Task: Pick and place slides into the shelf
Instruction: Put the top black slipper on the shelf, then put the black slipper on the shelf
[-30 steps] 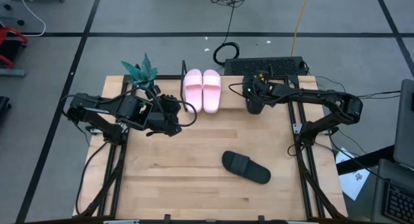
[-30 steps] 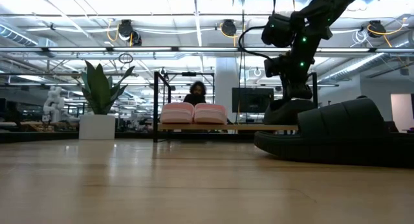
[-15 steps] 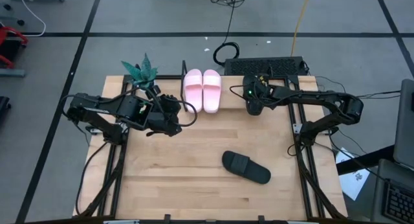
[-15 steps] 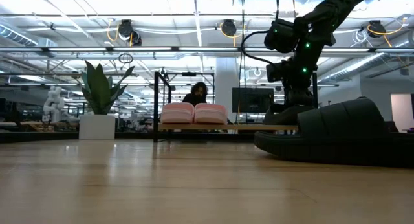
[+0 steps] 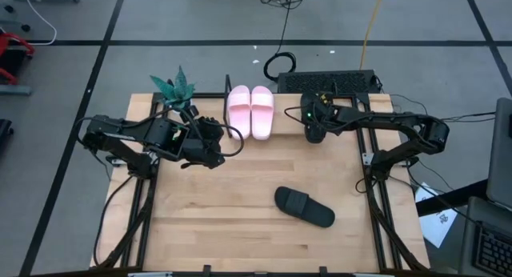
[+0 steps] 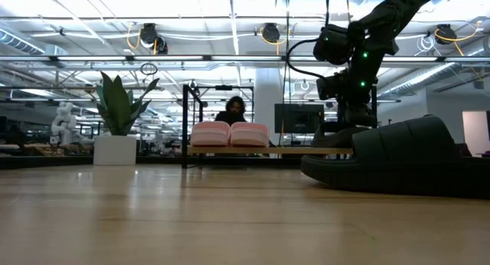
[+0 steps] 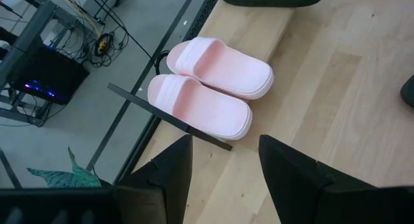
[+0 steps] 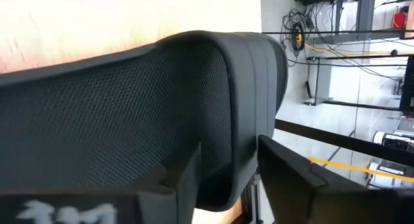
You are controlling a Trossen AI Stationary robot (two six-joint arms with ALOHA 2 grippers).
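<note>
On the tabletop (image 5: 240, 197) one black slide (image 5: 304, 206) waits; pink pair (image 5: 250, 110) sits on shelf (image 6: 268, 151); right gripper (image 5: 314, 131) fingers release second black slide (image 8: 129, 114); left gripper (image 7: 223, 166) fingers open.

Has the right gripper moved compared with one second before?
Yes. In the low view the right gripper has shifted slightly down.
</note>
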